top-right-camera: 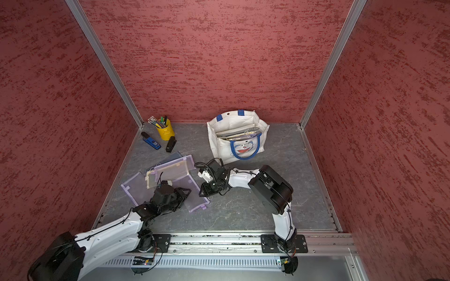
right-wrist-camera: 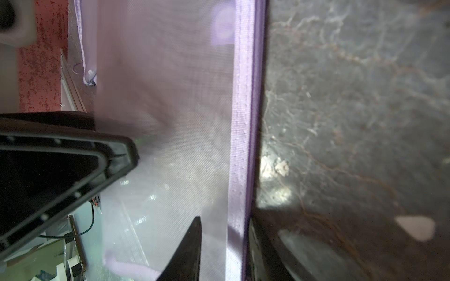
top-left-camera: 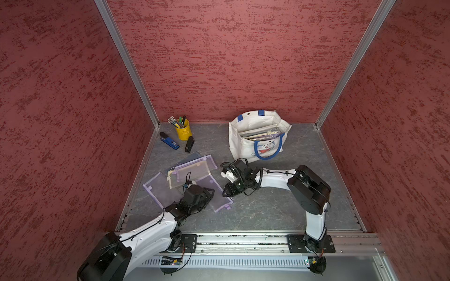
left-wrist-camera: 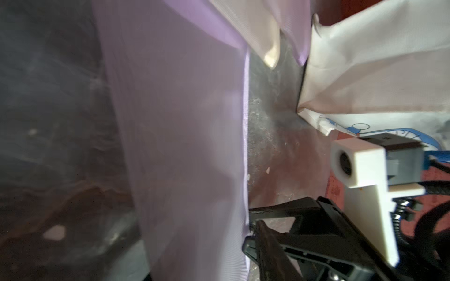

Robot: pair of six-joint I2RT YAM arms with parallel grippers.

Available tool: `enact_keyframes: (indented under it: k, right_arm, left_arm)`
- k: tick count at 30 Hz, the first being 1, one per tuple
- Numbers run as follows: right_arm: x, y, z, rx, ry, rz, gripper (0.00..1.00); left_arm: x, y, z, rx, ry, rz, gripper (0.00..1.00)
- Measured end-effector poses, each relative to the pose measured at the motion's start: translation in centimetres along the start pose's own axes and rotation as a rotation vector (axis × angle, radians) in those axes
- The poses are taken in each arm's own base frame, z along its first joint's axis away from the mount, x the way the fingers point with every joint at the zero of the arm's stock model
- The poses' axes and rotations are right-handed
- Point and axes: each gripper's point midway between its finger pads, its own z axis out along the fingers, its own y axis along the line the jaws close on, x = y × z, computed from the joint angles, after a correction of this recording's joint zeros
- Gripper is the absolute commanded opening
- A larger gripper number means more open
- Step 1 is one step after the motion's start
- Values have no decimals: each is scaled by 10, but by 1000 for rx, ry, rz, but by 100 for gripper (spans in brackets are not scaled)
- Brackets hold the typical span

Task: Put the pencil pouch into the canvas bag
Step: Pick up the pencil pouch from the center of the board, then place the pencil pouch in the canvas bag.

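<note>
The purple mesh pouch (top-left-camera: 219,197) you are after is on the desk (top-left-camera: 267,209), at the near edge of a loose, overlapping pile of other pouches (top-left-camera: 194,165). It is well apart from the bag (top-left-camera: 237,146), so none of the carrying is done. The right jaws sit at its right-hand edge with the purple edge band between them. They are narrowed, but you cannot tell from the wrist view whether they actually pinch it. The left jaws are low over the same pouch, just beside the right ones. They are partly open and closing, but you cannot tell whether they hold anything. By the look of it you are at the grasp. Left to do: secure the pouch, lift it clear of the pile, carry it to the bag, which stands open at the back right with flat items inside, and drop it in.
</note>
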Motion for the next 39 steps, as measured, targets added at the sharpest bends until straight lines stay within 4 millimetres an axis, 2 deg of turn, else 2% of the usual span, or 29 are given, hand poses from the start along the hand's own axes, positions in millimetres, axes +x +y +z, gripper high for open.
enact_keyframes:
  k: [3, 5, 8, 12, 16, 20, 23, 28, 33, 36, 39]
  right_arm:
    - [2, 0, -1, 0, 1, -1, 35]
    - [4, 3, -5, -1, -5, -4, 39]
    - [-4, 19, -24, -15, -50, -36, 49]
    - [-28, 58, -69, -53, -182, -131, 72]
    - [-54, 88, -113, -81, -310, -192, 82]
    - [-79, 96, -153, -79, -416, -199, 87]
    - [-98, 89, -191, -45, -499, -169, 91]
    - [-118, 63, -257, 46, -637, -77, 94]
    - [-117, 34, -323, 150, -766, 24, 96]
    - [-108, 22, -348, 197, -811, 69, 97]
    - [-99, 16, -360, 226, -823, 98, 98]
  left_arm:
    - [-7, -25, -9, 47, -24, 59, 0]
    - [-12, -44, -18, 80, -39, 99, 0]
    - [-18, -72, -36, 126, -60, 155, 0]
    - [-22, -110, -71, 188, -81, 255, 0]
    - [-30, -157, -107, 234, -108, 390, 0]
    - [-37, -203, -133, 272, -133, 548, 0]
    - [-42, -241, -142, 282, -136, 681, 0]
    - [-48, -300, -138, 284, -135, 903, 0]
    - [-54, -346, -119, 277, -143, 1101, 0]
    - [-58, -371, -102, 269, -159, 1205, 0]
    - [-62, -396, -82, 268, -184, 1302, 0]
